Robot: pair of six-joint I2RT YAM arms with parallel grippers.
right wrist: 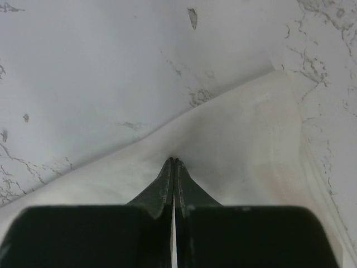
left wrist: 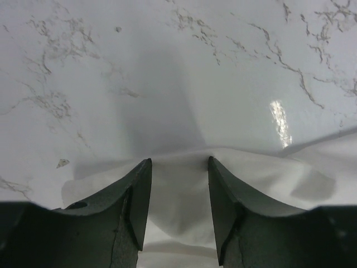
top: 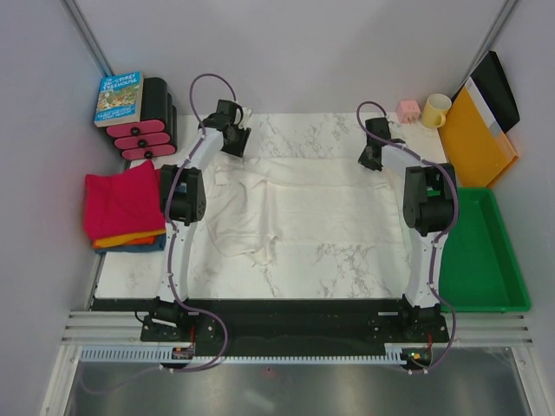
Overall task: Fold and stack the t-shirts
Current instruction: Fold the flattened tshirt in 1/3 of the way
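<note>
Across the table (top: 364,269) lies the white shirt (top: 295,199), thin, limp, quick to wrinkle; I judge it best held by its far corners. There the right fingers (right wrist: 163,190) clamp its edge; the left fingers (left wrist: 136,195) stand apart astride it.

Light is bright and even, with a glare streak on the table (left wrist: 280,123) and a soft shadow beyond the shirt (left wrist: 178,201).

White arms (top: 422,264) with black joints (top: 184,195), purple cables (top: 212,76), dark pincer fingers (left wrist: 134,212).
</note>
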